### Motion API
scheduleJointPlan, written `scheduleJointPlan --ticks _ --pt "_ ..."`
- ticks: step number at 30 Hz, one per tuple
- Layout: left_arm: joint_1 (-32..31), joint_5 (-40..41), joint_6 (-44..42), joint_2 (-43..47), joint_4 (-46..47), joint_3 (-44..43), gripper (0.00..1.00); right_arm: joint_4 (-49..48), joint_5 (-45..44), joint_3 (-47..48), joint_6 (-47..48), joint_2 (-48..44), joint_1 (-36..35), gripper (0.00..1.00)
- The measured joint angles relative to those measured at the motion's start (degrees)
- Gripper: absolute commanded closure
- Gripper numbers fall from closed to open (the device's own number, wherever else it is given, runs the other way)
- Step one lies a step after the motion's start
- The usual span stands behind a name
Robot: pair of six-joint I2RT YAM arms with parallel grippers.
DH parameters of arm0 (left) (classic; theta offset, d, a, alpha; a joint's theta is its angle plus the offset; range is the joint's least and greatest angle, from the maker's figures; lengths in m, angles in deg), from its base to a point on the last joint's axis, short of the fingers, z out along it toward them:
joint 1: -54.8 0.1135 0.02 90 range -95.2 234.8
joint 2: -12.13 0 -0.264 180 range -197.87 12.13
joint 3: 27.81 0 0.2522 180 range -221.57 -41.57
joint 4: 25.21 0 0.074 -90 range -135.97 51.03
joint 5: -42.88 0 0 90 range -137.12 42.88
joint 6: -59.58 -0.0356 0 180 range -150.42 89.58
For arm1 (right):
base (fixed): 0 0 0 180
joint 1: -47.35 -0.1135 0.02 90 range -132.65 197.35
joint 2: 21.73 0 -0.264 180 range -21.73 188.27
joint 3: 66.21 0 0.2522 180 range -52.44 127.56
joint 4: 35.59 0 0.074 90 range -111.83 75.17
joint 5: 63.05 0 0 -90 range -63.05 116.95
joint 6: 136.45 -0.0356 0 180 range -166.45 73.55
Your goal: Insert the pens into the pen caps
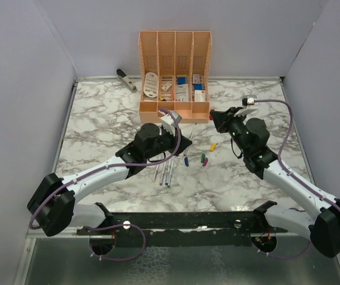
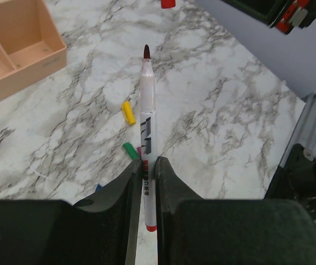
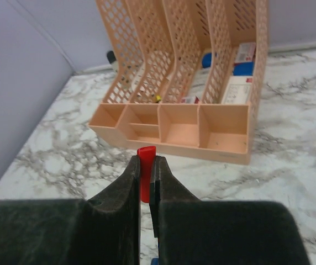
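Note:
My left gripper (image 2: 148, 165) is shut on a pale pen (image 2: 147, 110) near its red-banded rear end, held above the table; its dark red tip points away from the wrist. My right gripper (image 3: 146, 163) is shut on the red cap (image 3: 146, 165), which sticks out past the fingertips; that cap also shows at the top edge of the left wrist view (image 2: 168, 3). In the top view the left gripper (image 1: 182, 142) and right gripper (image 1: 217, 119) face each other, apart. Yellow (image 2: 127, 112), green (image 2: 130, 150), magenta (image 1: 205, 161) and blue (image 1: 186, 161) caps lie loose. Several pens (image 1: 164, 172) lie beside the left arm.
A peach desk organizer (image 1: 175, 65) with front trays (image 3: 174, 130) stands at the back centre, just beyond the right gripper. A grey stapler (image 1: 126, 79) lies at the back left. Grey walls close in both sides of the marble table (image 1: 98, 119).

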Motion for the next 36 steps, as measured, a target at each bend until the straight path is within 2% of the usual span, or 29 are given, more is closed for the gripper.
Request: scheduleJointPlan --ticks 4,14,24,36 --pt "-0.4 -3.1 2.3 -2.7 3.1 -3.8 1.00 -9.0 3.5 -2.8 -2.1 -2.3 0.0 0.99" --pt "-1.4 -6.3 4.6 -5.7 5.7 -6.2 1.00 -20.1 8.1 -8.0 -6.3 -5.4 0.0 0.99" --pt "-1.4 -6.7 4.6 -6.5 6.1 -6.6 1.00 -25.0 8.6 -9.6 -8.1 -6.8 0.0 0.99" --pt "-1.4 -7.2 4.6 -7.1 6.8 -7.2 1.00 -26.1 9.0 -10.3 -8.0 -6.8 0.0 0.99"
